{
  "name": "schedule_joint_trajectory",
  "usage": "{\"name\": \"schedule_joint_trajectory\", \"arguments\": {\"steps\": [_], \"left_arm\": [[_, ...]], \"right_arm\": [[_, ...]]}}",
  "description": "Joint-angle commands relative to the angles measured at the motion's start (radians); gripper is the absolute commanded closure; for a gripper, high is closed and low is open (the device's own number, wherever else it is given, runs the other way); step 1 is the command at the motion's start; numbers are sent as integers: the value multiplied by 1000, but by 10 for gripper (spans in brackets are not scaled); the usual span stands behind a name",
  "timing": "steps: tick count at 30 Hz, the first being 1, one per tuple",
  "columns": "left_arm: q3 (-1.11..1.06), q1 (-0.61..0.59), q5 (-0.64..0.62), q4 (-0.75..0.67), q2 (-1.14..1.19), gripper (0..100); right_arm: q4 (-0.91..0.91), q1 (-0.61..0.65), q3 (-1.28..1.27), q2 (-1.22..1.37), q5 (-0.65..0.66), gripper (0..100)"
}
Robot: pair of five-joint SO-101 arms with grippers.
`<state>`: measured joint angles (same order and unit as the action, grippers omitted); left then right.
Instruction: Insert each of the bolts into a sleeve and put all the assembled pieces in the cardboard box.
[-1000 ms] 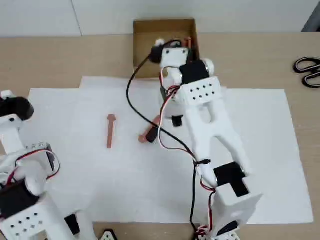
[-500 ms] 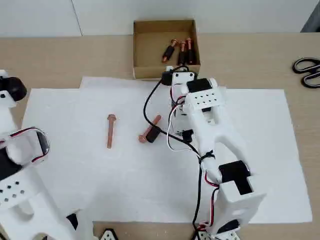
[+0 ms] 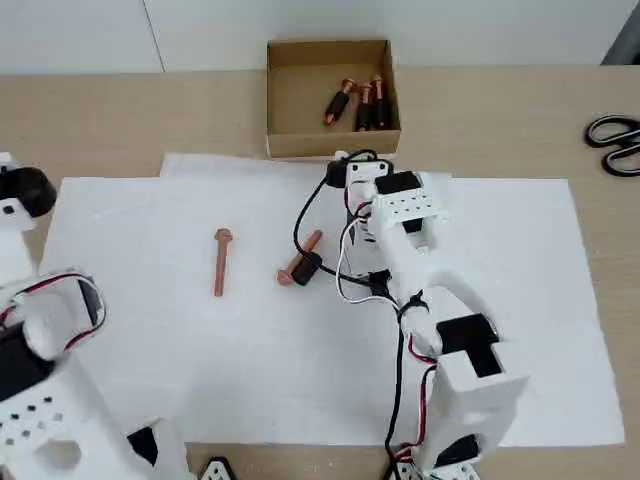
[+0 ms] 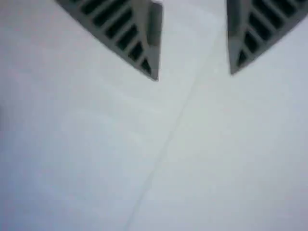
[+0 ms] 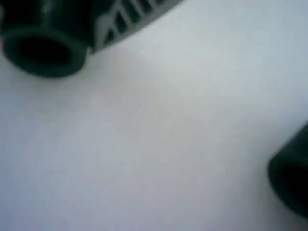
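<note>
Lying on paper [image 3: 200,340]: two bolts, loose sleeve [image 3: 300,260]; scissors [image 3: 615,132] well apart.

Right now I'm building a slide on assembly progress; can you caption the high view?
Three assembled pieces in the cardboard box; two bare bolts and one loose sleeve lie on the white paper.

Right wrist view: black sleeve [image 5: 41,45] blurred, cut by the edge; second dark shape [image 5: 291,180] cropped, unidentifiable. High view: my right arm [image 3: 410,215] covers its own tip; scissors [image 3: 615,140] cropped at the frame edge.
</note>
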<state>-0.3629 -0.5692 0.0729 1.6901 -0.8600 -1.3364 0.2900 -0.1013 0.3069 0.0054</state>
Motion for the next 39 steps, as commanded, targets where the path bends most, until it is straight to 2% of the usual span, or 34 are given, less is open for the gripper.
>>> {"name": "schedule_joint_trajectory", "arguments": {"steps": [1,20,22,26,32,39], "left_arm": [[1,8,5,12,-40,911],[-1,8,5,40,-48,910],[-1,31,8,38,-44,910],[-1,141,26,38,-34,910],[16,245,26,29,210,910],[189,365,21,29,591,913]], "right_arm": [[-2,-10,-2,10,9,908],[-51,-10,-5,13,8,922],[-41,-10,-3,13,8,993],[-44,-10,0,4,14,994],[-67,-10,0,-28,15,994],[-140,-12,2,-291,21,994]]}}
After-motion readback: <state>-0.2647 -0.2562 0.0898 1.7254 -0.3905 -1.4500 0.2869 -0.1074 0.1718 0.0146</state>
